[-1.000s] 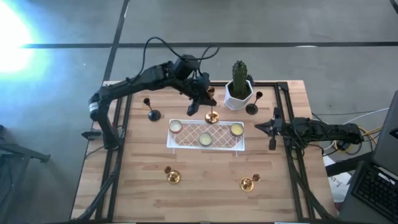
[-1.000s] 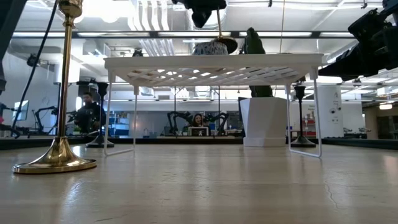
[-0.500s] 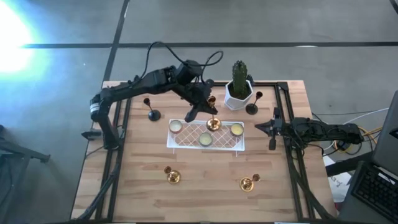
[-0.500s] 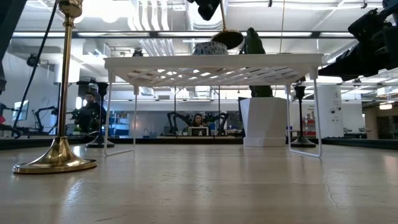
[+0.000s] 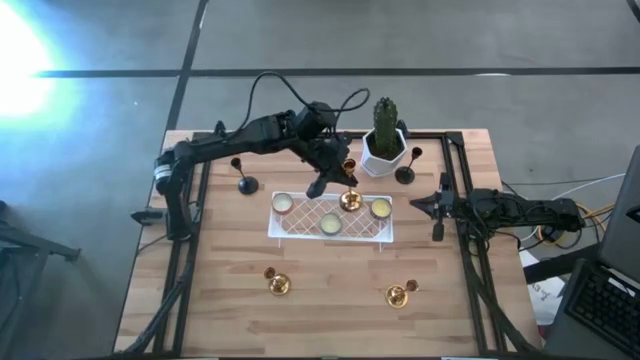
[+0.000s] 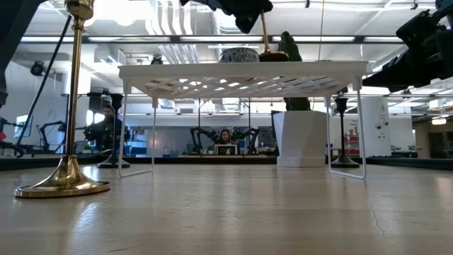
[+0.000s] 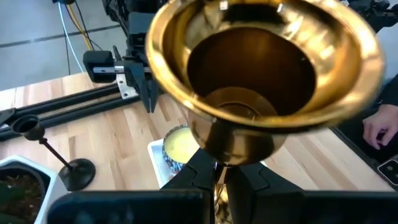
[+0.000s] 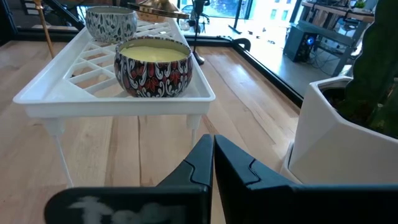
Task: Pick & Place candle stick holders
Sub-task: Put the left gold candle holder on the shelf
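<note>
Now the left gripper is over the white rack, near its back edge. Its two fingers are pinched tight on the thin stem of a gold candle holder. Seen from the left wrist, the holder's shiny cup sits just past the fingers, big and close, and the stem runs back down between them. From above, the holder leans, with its round base toward the rack's top, between the middle candle and the right candle. From the table-level camera, the base looks like it is right at the rack top, but I cannot tell if it is touching.

The right gripper waits just past the right end of the rack, with its fingers shut on nothing. Seen from the right wrist, the rack stands in front of it with a patterned candle on the near corner.

The other candle stick holders are around the rack. One black holder stands to the left of the rack's back corner. Another black holder stands behind the rack's right end, just beside the white pot with the cactus. Two more gold ones stand in front of the rack, one toward the left and one toward the right.
</note>
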You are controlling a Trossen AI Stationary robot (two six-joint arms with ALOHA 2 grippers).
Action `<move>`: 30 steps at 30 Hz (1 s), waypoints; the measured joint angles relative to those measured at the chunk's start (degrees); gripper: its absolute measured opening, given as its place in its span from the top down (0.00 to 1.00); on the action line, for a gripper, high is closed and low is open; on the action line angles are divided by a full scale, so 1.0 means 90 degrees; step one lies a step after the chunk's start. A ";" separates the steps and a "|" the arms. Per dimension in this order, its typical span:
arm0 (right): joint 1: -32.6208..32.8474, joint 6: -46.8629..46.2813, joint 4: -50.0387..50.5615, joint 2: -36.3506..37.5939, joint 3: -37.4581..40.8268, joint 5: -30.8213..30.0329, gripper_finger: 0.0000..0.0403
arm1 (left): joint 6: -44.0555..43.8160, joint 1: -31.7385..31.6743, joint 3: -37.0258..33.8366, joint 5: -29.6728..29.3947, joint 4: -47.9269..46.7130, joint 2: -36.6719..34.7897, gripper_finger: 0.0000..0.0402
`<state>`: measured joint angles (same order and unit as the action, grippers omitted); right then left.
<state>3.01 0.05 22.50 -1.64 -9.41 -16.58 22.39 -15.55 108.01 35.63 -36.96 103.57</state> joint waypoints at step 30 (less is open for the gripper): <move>0.0001 0.0000 -0.0001 0.0000 0.0000 0.0000 0.98 | -0.1746 0.0182 -0.1957 -0.2532 -0.0627 -0.2234 0.95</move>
<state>3.02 0.05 22.50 -1.63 -9.41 -16.58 6.68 -13.91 90.39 12.84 -42.60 83.46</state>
